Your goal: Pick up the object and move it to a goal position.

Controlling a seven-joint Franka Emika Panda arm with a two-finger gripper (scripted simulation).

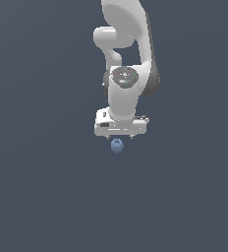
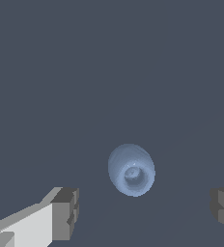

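The white arm point(image 1: 130, 54) points straight down, its hand point(image 1: 121, 136) spread wide, holding nothing.

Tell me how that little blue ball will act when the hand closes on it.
The blue ball looks rounded, so it may roll if nudged off-centre. It sits well inside the open hand, so a centred squeeze should catch it. Its smooth curved sides could slip.

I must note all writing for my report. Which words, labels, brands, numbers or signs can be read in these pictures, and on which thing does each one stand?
None can be read.
The light-blue object has only a darker dimple, no writing.
The gripper and its fingers are plain white and grey.
The arm's round joint cap has tiny red and green specks in the exterior view, too small to read as text.
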